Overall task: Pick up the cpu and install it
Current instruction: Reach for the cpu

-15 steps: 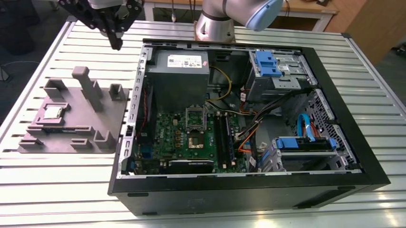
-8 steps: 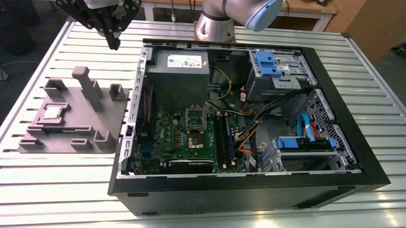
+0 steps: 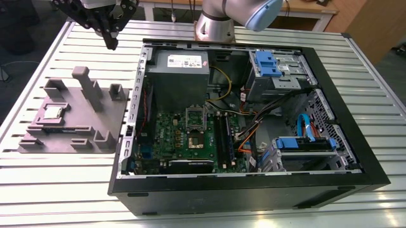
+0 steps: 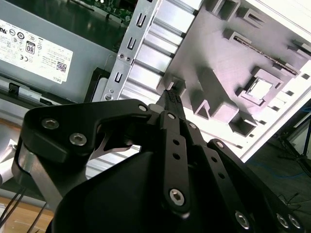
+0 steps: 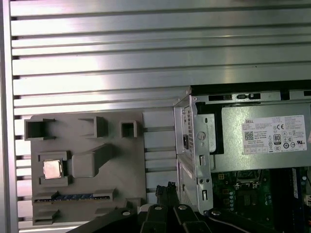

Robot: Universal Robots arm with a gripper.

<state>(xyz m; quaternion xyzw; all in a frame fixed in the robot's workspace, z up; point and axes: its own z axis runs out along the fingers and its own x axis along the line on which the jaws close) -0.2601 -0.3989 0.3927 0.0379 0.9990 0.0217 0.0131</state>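
Cpu (image 3: 52,112), small flat silver-grey square chip: seated in grey plastic fixture block (image 3: 117,116) on slatted aluminium tabletop (image 3: 57,190), nine o'clock of open black computer case (image 3: 254,192). Black gripper (image 3: 113,43) raised at fixture's twelve o'clock, partly cropped; fingers together, empty.

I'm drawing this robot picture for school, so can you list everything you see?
table: one, silver, slatted.
computer case: one, black, open, on the table.
fixture block: one, grey, on the table beside the case.
cpu: one, silver, in a pocket of the fixture block.
motherboard: one, green, inside the case.
power supply: one, grey, inside the case.
drive holders: two, blue-tabbed, inside the case.
robot arm: one, silver and pale blue, beyond the case.
jaws: one pair, black, shut and empty, above the table near the fixture block.
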